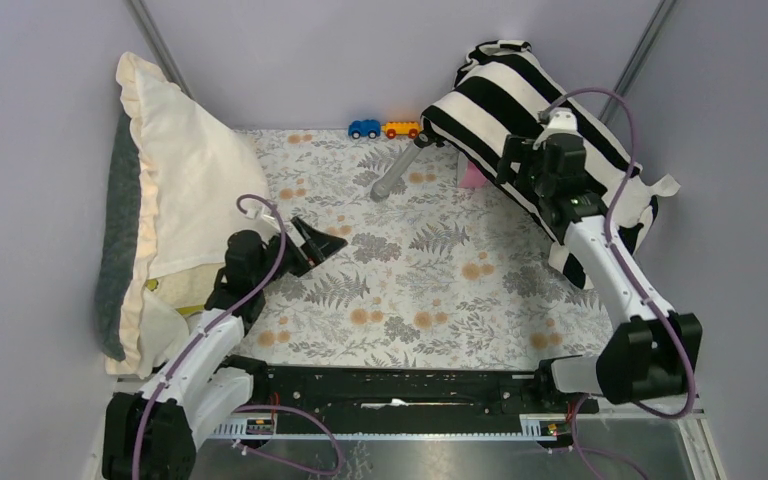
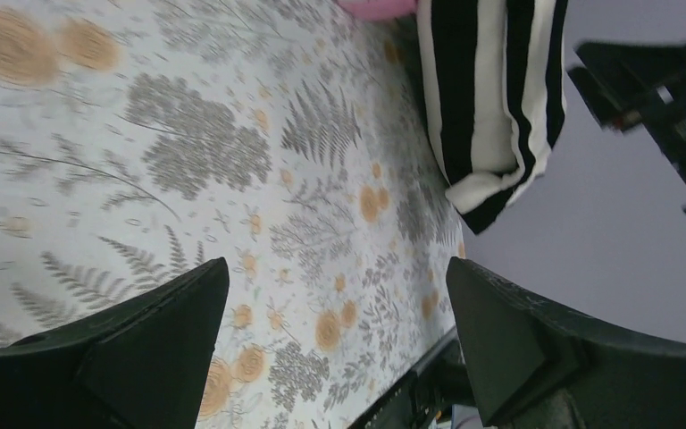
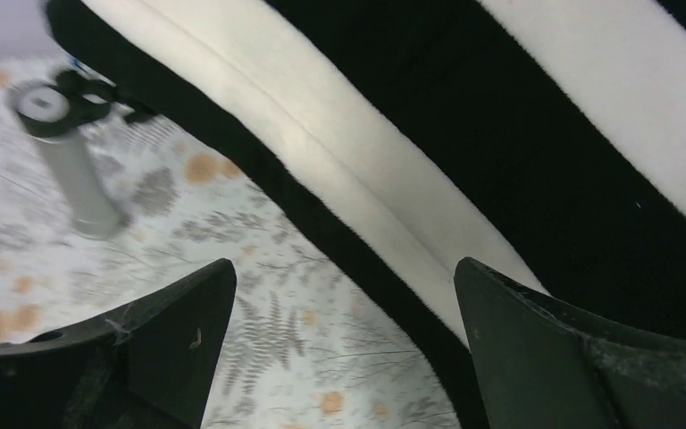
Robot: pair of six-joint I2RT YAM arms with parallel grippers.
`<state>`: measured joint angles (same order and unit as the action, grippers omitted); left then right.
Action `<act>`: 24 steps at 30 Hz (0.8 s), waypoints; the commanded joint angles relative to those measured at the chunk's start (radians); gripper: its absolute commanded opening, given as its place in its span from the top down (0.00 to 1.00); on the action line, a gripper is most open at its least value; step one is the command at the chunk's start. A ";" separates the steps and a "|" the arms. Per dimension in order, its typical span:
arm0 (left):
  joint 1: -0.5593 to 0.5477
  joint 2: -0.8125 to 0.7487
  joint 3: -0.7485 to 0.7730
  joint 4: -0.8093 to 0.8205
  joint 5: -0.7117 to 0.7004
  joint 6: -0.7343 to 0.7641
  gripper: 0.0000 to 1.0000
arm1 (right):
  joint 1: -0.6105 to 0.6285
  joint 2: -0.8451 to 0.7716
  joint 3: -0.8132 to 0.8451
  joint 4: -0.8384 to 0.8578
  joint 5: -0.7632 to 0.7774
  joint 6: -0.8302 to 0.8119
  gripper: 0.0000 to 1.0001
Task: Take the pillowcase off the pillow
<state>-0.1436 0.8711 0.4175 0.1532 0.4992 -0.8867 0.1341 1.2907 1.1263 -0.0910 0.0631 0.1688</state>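
The pillowcase [image 1: 500,100] sits far right against the wall [image 1: 740,150]; my right gripper [image 3: 343,273] gapes wide just beside its stripes, gripping nothing; my left gripper [image 2: 339,268], equally wide and empty, hangs over the cloth [image 1: 410,270].

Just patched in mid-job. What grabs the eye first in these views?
The plump black-and-white striped pillowcase leans at the far right of the table, with the right hand open and close up against it. A big cream ruffled pillow stands along the left wall, and the left hand hangs open over the floral tabletop beside it.
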 commanded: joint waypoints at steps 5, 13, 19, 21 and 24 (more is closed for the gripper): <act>-0.175 0.062 0.084 0.074 -0.083 0.052 0.01 | 0.029 0.203 0.146 0.010 0.072 -0.391 0.00; -0.197 0.100 0.106 0.071 -0.119 0.061 0.01 | 0.040 0.409 0.218 0.044 0.292 -0.411 0.01; -0.198 0.121 0.129 0.051 -0.140 0.076 0.01 | 0.041 0.396 0.342 -0.005 0.468 -0.341 0.79; -0.198 0.126 0.125 0.051 -0.158 0.086 0.01 | 0.040 0.330 0.336 0.050 0.501 -0.339 0.95; -0.198 0.151 0.135 0.058 -0.169 0.096 0.01 | 0.039 0.259 0.383 0.080 0.515 -0.334 1.00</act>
<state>-0.3389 0.9977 0.4984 0.1738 0.3672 -0.8215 0.1848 1.6863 1.4063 -0.1276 0.4389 -0.1730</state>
